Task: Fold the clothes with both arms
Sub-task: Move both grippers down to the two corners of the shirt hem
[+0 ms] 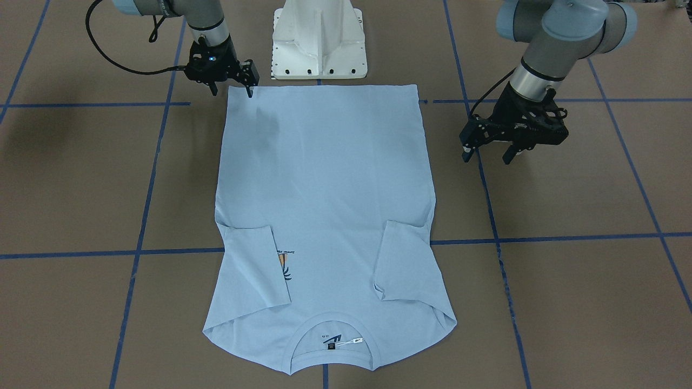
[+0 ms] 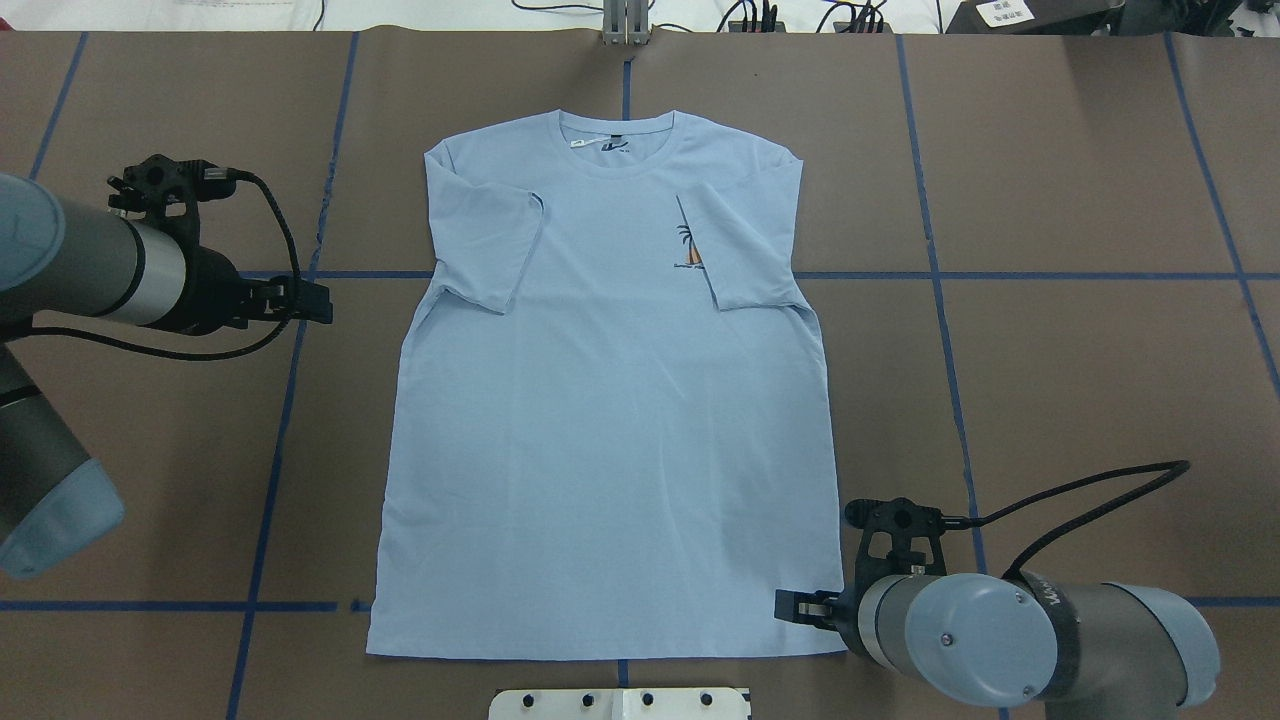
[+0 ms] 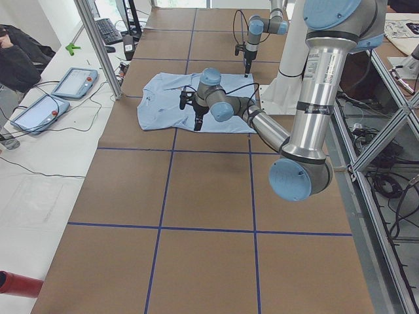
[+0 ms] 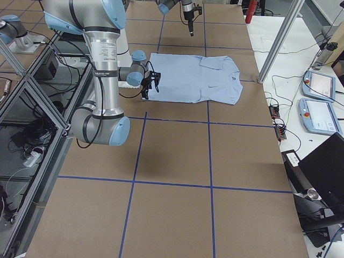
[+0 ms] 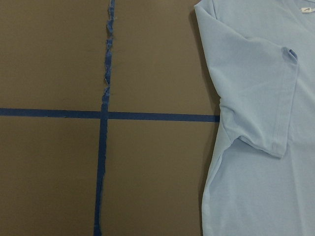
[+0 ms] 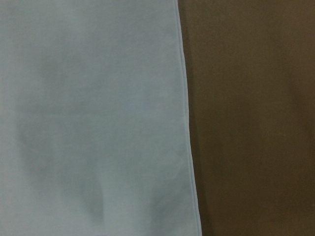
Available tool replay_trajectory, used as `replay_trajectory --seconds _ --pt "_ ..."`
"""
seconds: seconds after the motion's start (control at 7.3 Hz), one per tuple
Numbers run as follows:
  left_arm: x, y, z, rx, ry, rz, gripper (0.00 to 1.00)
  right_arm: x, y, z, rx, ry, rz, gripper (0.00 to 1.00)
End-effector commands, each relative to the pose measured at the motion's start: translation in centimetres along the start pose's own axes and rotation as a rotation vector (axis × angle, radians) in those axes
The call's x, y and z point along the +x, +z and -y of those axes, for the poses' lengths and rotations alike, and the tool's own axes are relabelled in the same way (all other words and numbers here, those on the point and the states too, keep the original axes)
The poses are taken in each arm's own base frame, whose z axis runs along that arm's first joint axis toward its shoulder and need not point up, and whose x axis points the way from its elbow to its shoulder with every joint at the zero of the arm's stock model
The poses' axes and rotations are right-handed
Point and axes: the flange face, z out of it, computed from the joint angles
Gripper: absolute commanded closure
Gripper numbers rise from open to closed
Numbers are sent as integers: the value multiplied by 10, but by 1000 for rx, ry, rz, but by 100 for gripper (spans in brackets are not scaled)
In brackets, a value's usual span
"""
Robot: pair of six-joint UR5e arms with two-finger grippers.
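Shirt (image 2: pixel 610 400) flat. Right jaws wide, straddling hem corner by counter's (image 2: pixel 1050 400) robot-side edge; left jaws wide, off cloth. I'd close the right jaws on their corner now, left staying put.

Left arm (image 2: pixel 90 270), right arm (image 2: pixel 1100 630): grey-silver tubes, light blue joint caps. Black cables (image 2: pixel 1080 490) at wrists; white pedestal base (image 1: pixel 319 40) between.

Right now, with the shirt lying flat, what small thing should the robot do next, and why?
Probably close the right claw on its hem corner. The T-shirt lies flat, sleeves folded in; the right claw hangs open at that corner, while the left is open beside the shirt, off the cloth.
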Motion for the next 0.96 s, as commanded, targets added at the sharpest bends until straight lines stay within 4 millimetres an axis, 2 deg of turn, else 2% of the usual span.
replay_trajectory --seconds 0.0,0.14,0.55,0.69,0.82 --pt "1 1 -1 -4 1 0 0 1 6 -2 -8 -1 -11 3" --pt "1 2 -1 -4 1 0 0 2 7 -2 -9 -3 -14 18" --pt "0 2 0 -4 0 1 0 1 5 -2 -14 -2 -9 84" --pt "0 3 -1 -6 0 2 0 2 5 -2 -14 -2 -11 100" --pt "-1 5 -1 -7 -1 5 0 2 5 -2 -12 -2 -12 100"
